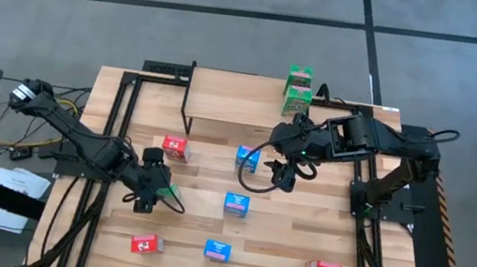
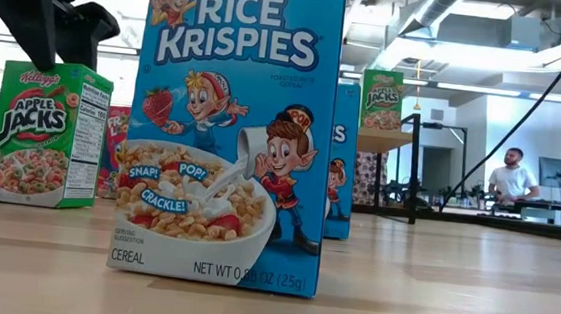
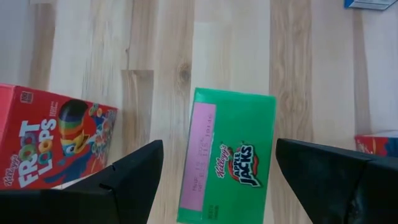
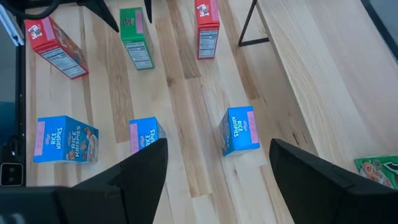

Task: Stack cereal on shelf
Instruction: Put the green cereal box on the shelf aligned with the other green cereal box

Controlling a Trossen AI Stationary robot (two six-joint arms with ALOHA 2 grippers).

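Jaws spread on both sides: my left gripper [image 3: 214, 180] straddles a green box [image 3: 227, 158], my right gripper [image 1: 286, 177] hovers mid-table.

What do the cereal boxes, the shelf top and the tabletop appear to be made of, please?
Rice Krispies box: apparently thin cardboard with a slightly glossy printed face, folded edges showing. Shelf top: pale wood, looks smooth and matt, with faint grain. Tabletop: light wooden slats, visible grain and seams, low sheen. Shelf legs: thin and black, probably painted metal.
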